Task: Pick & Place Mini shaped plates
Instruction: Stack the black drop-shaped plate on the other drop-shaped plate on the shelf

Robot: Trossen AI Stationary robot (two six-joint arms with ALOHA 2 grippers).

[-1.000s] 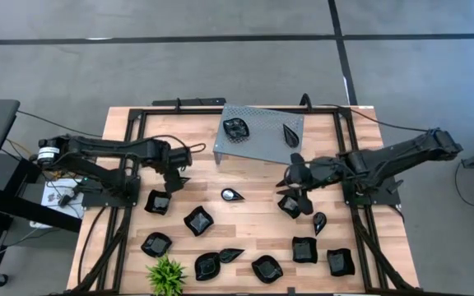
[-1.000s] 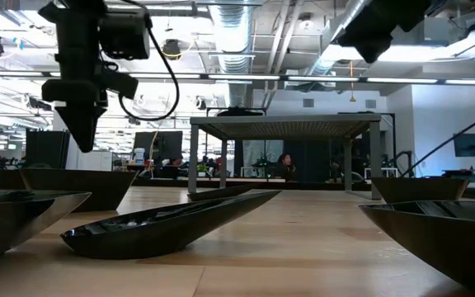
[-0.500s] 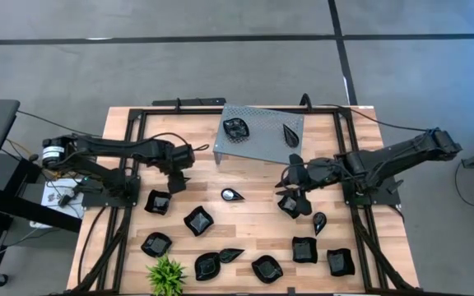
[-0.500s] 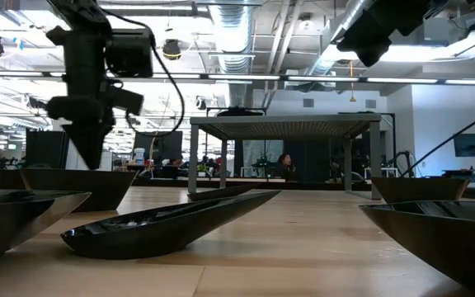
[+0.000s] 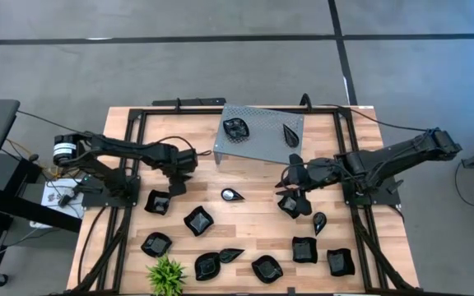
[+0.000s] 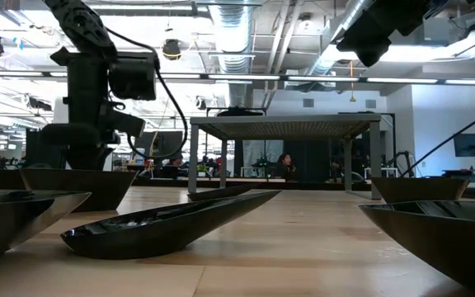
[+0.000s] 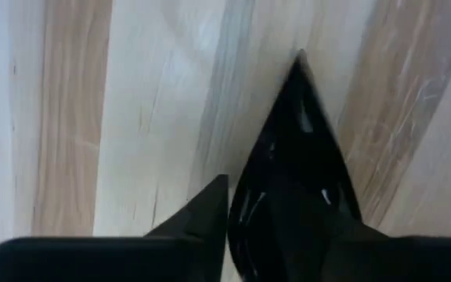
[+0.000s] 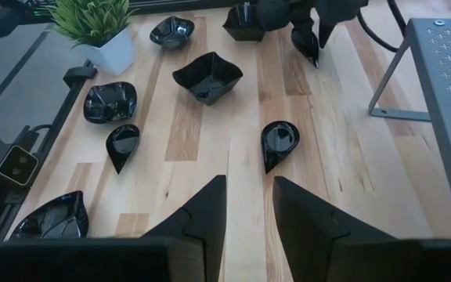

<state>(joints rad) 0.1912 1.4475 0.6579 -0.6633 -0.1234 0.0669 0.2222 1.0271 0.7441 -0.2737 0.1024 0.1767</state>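
Near the left edge of the wooden tabletop [image 5: 253,193], the left gripper [image 5: 177,186] is low over the boards, and its two fingers [image 7: 198,219] are closing on a pointed, leaf-like black plate [image 7: 296,172]; the plate's tip points forward past the fingers, above the bare wood. Just beside this gripper, toward the front edge, a wavy-edged square plate [image 5: 157,201] lies flat on the tabletop. The right gripper [image 5: 296,185] hangs over the middle of the right half with nothing in it, its fingers [image 8: 202,207] parted a little, and a small teardrop plate [image 5: 232,195] lies on the wood between the two grippers. More black plates are spread along the front edge, near the small green plant [image 5: 166,275] at the front left. On the grey perforated shelf [image 5: 257,131] by the back edge rest two plates, a wavy one [image 5: 236,128] and a narrow leaf one [image 5: 290,133].
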